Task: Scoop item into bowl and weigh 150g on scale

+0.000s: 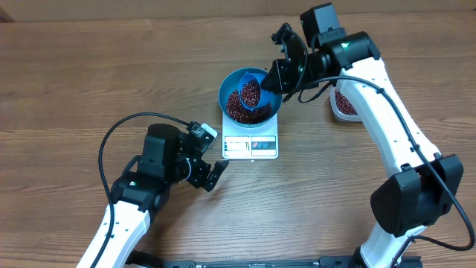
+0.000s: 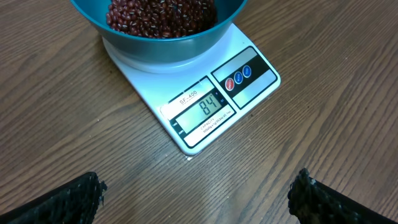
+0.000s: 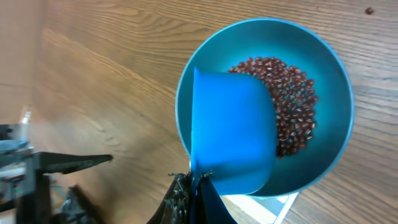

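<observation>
2 grippers are differing: the left gripper (image 1: 214,155) is gaping wide and empty, while the right gripper (image 3: 196,186) is clamping the scoop (image 3: 233,130). The bowl (image 1: 223,93) is sitting on the scale (image 1: 251,147), which is reading 84; the scoop is tilting above the beans (image 3: 292,118) heaped inside.

Worktop (image 1: 74,74): wood-grain surface, mid-brown, with long darker streaks and wavy figure running across it. It fills the overhead view from edge to edge.
Finish: smooth, with a faint sheen.
Light: even and diffuse from above, leaving only soft-edged shadows.
Near edge: a dark rail (image 1: 253,263) lies along the bottom of the overhead view.
</observation>
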`<action>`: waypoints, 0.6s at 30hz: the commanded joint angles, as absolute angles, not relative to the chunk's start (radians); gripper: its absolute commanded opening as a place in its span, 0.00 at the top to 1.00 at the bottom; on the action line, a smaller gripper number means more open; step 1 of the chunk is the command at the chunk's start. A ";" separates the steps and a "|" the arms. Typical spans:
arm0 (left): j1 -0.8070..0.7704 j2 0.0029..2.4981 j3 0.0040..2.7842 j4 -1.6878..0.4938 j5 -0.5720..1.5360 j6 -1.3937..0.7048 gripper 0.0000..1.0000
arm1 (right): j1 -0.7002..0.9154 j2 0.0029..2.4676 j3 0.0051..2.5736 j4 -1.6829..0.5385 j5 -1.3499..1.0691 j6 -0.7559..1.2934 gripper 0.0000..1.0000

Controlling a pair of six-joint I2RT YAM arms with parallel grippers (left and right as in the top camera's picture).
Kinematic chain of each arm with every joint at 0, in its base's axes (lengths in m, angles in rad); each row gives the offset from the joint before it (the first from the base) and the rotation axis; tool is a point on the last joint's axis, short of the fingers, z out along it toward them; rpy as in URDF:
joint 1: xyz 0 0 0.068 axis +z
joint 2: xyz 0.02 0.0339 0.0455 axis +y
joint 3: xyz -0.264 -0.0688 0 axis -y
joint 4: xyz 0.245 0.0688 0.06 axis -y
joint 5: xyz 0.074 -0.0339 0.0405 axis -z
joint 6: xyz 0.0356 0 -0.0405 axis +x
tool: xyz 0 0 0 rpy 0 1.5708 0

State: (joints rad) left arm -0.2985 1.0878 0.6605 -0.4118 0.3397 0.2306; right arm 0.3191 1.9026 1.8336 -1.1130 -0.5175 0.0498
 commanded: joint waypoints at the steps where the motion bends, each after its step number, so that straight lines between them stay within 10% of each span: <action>1: -0.292 1.092 0.655 -0.411 0.336 0.213 0.00 | 0.347 1.859 1.868 -1.092 -0.410 0.053 0.96; 18: -0.292 1.092 0.655 -0.411 0.336 0.213 0.00 | 0.400 1.859 1.868 -1.063 -0.300 -0.005 0.96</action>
